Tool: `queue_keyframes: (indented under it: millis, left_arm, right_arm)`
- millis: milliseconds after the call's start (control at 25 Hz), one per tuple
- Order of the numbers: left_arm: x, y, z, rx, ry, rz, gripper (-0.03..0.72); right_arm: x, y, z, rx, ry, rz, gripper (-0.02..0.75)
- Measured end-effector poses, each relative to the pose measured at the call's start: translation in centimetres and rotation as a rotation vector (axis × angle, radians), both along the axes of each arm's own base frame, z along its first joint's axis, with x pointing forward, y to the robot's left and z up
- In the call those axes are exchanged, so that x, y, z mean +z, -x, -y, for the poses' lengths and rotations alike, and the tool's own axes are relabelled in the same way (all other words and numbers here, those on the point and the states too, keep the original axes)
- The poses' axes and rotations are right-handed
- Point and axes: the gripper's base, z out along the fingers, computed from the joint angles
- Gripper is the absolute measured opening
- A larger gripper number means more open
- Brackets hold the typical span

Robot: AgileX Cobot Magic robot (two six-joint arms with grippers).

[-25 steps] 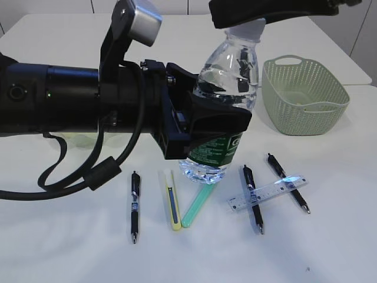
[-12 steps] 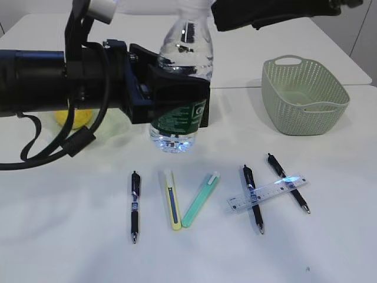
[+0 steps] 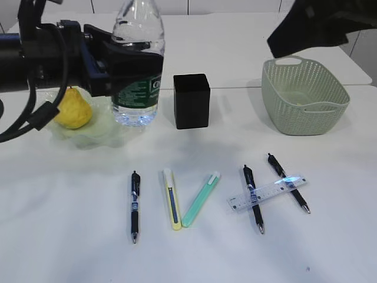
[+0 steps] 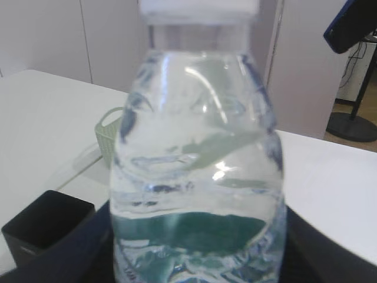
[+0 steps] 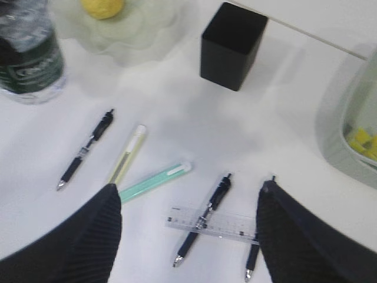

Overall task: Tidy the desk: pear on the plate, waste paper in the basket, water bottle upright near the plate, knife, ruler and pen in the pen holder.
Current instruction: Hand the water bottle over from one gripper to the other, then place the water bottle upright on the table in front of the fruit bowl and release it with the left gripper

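Note:
My left gripper (image 3: 135,73) is shut on the clear water bottle (image 3: 139,29) at its green label and holds it upright, base well above the table, just right of the pale plate (image 3: 101,134). The bottle fills the left wrist view (image 4: 197,177). The yellow pear (image 3: 72,109) sits on the plate. My right gripper (image 5: 188,236) is open and empty, high above the clear ruler (image 5: 212,224), which lies across two black pens (image 3: 253,197) (image 3: 287,183). A third pen (image 3: 134,206), a yellow knife (image 3: 171,199) and a green knife (image 3: 200,199) lie at front. The black pen holder (image 3: 191,100) is empty.
The green basket (image 3: 303,94) stands at the back right; the right wrist view shows yellow paper pieces (image 5: 362,141) inside it. The right arm (image 3: 324,26) hangs over the basket's far side. The left arm (image 3: 35,59) spans the back left above the plate.
My left gripper has carried the bottle left and back, from above the knives to beside the plate. The pen holder has come into view. The right arm has drawn back to the right.

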Motion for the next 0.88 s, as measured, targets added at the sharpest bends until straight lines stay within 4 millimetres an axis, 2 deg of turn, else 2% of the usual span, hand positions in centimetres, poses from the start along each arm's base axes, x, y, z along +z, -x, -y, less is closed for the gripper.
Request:
queue_keyframes:
  millis: [280,440,640,880]
  left_arm:
    - [1.4,0.0,-2.3,0.043,-0.006,0.04,0.421]
    - [1.7,-0.3,-3.6,0.079,-0.005,0.037,0.421]
    - [2.1,-0.4,-5.4,0.117,-0.021,0.036,0.421]
    - [0.9,-0.5,-7.9,0.18,-0.026,-0.012,0.421]
  right_arm:
    - [-0.1,-1.4,4.8,-0.22,0.03,-0.003,0.528]
    - [-0.2,-1.7,6.7,-0.313,0.117,0.007,0.528]
    - [-0.4,-1.6,7.3,-0.356,0.166,-0.006,0.527]
    - [-0.3,-1.6,7.9,-0.387,0.188,-0.001,0.527]
